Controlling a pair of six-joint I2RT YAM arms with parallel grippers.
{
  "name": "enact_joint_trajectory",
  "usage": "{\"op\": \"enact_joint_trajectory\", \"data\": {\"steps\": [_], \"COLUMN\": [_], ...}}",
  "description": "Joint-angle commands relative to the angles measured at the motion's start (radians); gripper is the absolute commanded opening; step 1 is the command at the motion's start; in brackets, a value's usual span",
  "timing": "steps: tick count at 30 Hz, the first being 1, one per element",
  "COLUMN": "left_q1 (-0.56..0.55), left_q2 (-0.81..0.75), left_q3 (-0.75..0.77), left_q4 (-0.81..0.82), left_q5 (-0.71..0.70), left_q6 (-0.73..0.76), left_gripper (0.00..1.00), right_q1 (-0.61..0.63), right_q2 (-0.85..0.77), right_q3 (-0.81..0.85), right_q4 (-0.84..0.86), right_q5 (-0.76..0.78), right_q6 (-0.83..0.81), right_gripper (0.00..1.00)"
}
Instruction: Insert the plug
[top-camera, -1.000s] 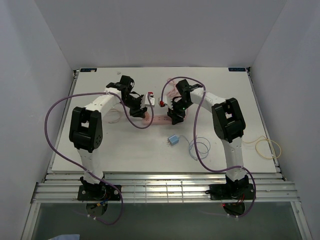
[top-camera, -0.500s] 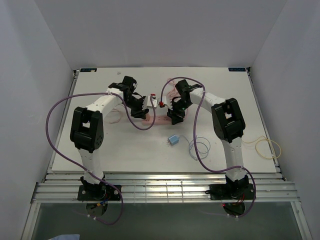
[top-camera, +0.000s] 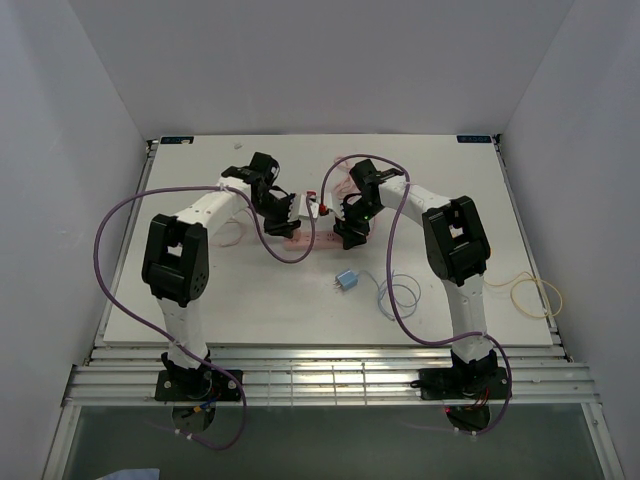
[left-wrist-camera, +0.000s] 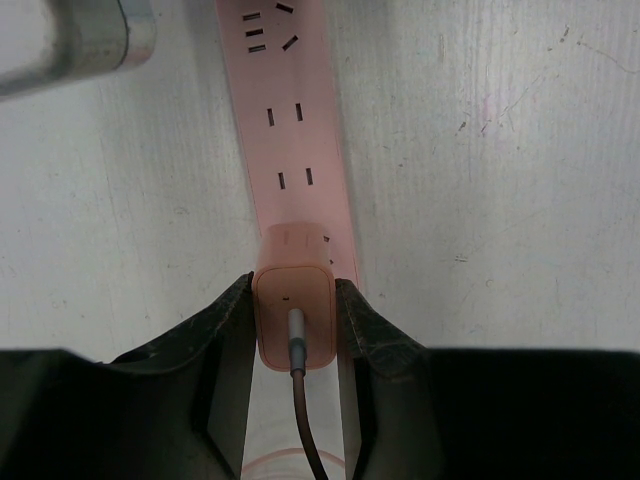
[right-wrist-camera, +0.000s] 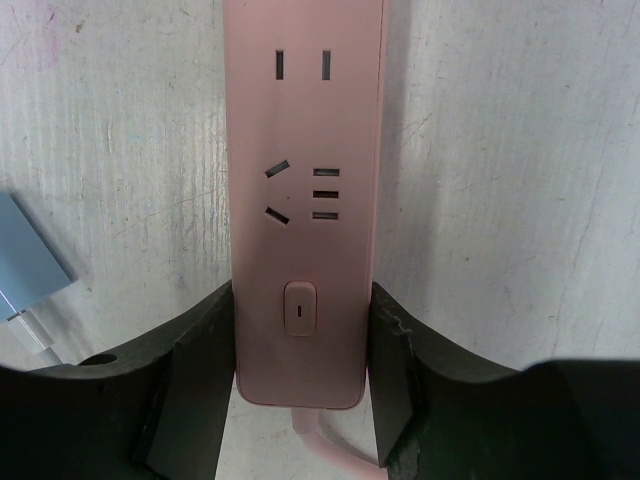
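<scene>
Pink plug (left-wrist-camera: 293, 315), clamped in left gripper (left-wrist-camera: 293, 330), sits directly over power strip (left-wrist-camera: 290, 150) running lengthwise ahead; right gripper (right-wrist-camera: 300, 370) grips strip's switch end.

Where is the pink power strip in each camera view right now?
Top external: power strip mid-table, between left gripper and right gripper.
Left wrist: runs from top centre down to the held plug.
Right wrist: centre, switch end between the fingers.
Shared landmark: three short slots beside the angled socket, both wrist views; unreadable from above.
</scene>
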Motion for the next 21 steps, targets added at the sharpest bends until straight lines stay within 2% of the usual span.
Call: {"op": "enact_joint_trajectory", "data": {"steps": [1, 21], "left_q1": [-0.027, -0.092], "left_q2": [0.000, 0.054], "left_q3": [-0.003, -0.065], "left_q4": [0.004, 0.099], "left_q5": [-0.052, -0.130], "left_q6": [0.046, -0.017], "left_gripper": [0.00, 0.00], "right_q1": [0.025, 0.027], "right_q2": [0.030, 0.019], "right_q3": [-0.008, -0.039], "right_q4": [-0.028, -0.025], "right_q5": [0.002, -0.002], "right_q6": [-0.015, -0.027], "right_gripper": [0.15, 0.13]}}
